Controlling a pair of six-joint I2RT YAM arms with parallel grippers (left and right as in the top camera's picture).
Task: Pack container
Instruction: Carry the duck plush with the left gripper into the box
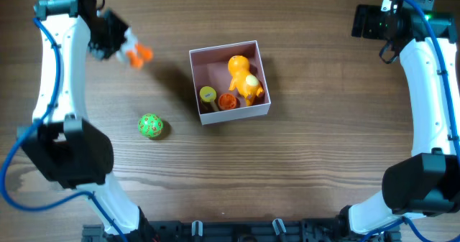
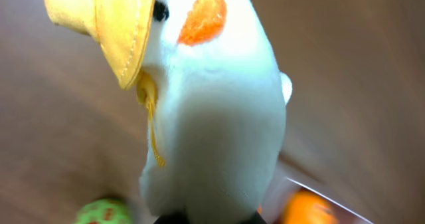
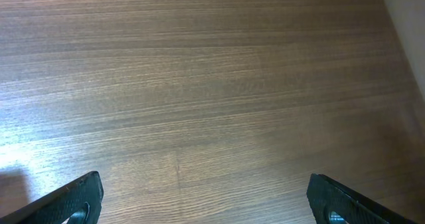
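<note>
The container (image 1: 267,75), a square white-walled box with a pink inside, sits mid-table. It holds an orange toy figure (image 1: 243,75), a yellow piece (image 1: 208,94) and a small orange piece (image 1: 228,102). My left gripper (image 1: 118,44) is at the far left, raised, shut on a white plush bird with a yellow-orange beak (image 1: 136,53). The bird fills the left wrist view (image 2: 219,117). A green spotted ball (image 1: 150,126) lies on the table left of the container and also shows in the left wrist view (image 2: 103,212). My right gripper (image 3: 206,197) is open and empty over bare wood.
The wooden table (image 1: 323,149) extends around the container. The right arm (image 1: 431,70) stands along the right edge and the left arm (image 1: 57,77) along the left edge. The container's edge and orange toy (image 2: 309,207) show blurred in the left wrist view.
</note>
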